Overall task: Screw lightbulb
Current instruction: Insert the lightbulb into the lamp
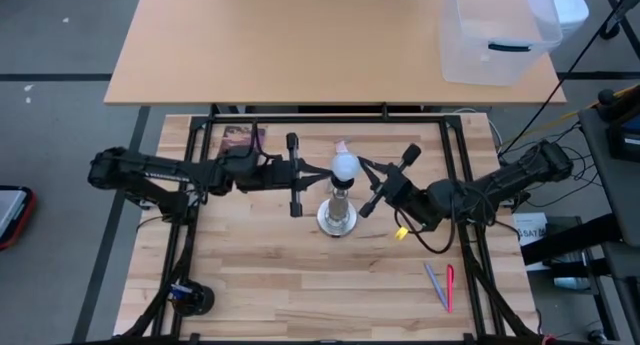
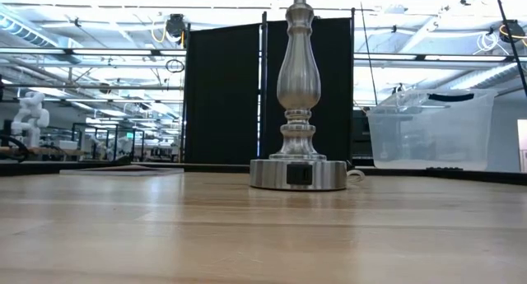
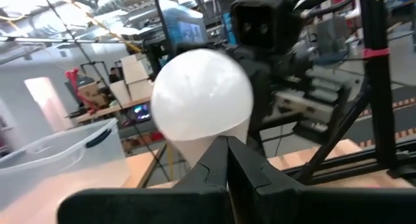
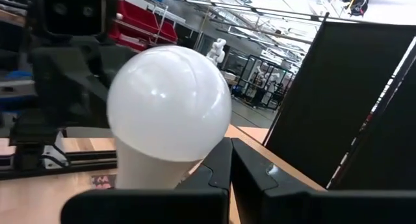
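Note:
The lightbulb (image 1: 345, 166), with a frosted white globe, stands upright on top of the silvery round-based stand (image 1: 338, 217) at the table's middle. The stand's base and stem show in the low view (image 2: 298, 174); its top and the bulb are out of that view. My left gripper (image 1: 322, 173) is shut at the bulb's left side. In its wrist view its tips (image 3: 227, 160) stand at the bulb's neck (image 3: 207, 141). My right gripper (image 1: 364, 177) is shut at the bulb's right side, its tips (image 4: 231, 160) beside the bulb's neck (image 4: 153, 169). My left gripper's shut fingertips (image 3: 218, 156) come level from the table's left and stand against the neck of the bulb below the globe; I cannot tell whether they touch it. My right gripper's shut fingertips (image 4: 221, 162) come level from the right, close beside the neck; I cannot tell whether they touch it.
A small pink-tipped clear wrapper (image 1: 342, 146) lies just beyond the bulb. A dark packet (image 1: 238, 138) lies at the far left, a small yellow piece (image 1: 401, 232) under the right arm, and pens (image 1: 442, 285) at the near right. A clear plastic bin (image 1: 498, 35) stands on the far table.

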You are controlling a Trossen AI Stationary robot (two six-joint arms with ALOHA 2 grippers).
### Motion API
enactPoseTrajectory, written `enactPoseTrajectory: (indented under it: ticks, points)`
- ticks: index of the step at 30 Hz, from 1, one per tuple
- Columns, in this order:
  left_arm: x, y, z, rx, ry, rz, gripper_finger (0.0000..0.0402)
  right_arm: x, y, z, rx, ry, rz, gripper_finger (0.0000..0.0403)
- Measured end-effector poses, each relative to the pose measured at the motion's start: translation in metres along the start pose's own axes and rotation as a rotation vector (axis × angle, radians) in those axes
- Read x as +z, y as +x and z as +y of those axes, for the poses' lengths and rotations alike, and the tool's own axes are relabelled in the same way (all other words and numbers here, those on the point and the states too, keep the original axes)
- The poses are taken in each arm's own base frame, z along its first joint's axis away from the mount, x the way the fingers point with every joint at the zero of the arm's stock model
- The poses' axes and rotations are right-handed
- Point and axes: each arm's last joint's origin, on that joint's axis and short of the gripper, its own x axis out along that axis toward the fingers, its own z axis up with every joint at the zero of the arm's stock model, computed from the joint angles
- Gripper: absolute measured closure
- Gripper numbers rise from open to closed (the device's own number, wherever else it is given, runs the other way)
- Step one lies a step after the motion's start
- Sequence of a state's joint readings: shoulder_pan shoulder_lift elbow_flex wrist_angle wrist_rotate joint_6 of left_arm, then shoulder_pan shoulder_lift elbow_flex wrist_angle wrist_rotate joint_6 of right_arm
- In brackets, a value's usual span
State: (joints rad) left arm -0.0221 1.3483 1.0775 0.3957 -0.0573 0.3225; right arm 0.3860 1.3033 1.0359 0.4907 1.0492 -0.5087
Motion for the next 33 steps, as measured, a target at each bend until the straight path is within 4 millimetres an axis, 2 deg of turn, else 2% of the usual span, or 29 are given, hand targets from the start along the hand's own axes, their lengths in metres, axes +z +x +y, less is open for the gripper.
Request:
enactPoseTrajectory:
  ticks: [9, 14, 17, 22, 33]
  points:
    - [-0.011, 0.001, 0.016, 0.118, -0.036, 0.081, 0.0399, -0.001, -0.012, 0.013, 0.097, -0.007, -0.007, 0.0403]
    - [-0.013, 0.000, 0.021, 0.134, -0.063, 0.099, 0.0399, -0.002, -0.018, 0.015, 0.094, 0.018, 0.014, 0.0403]
    - [-0.013, 0.000, 0.017, 0.119, -0.061, 0.110, 0.0399, -0.003, -0.022, 0.017, 0.069, 0.000, 0.040, 0.0403]
    - [0.001, -0.007, 0.006, 0.078, -0.022, 0.061, 0.0399, -0.004, -0.026, 0.017, 0.009, -0.030, 0.074, 0.0403]
    - [0.015, -0.011, -0.012, 0.022, 0.015, -0.009, 0.0399, 0.000, -0.004, 0.000, -0.076, -0.045, 0.039, 0.0403]
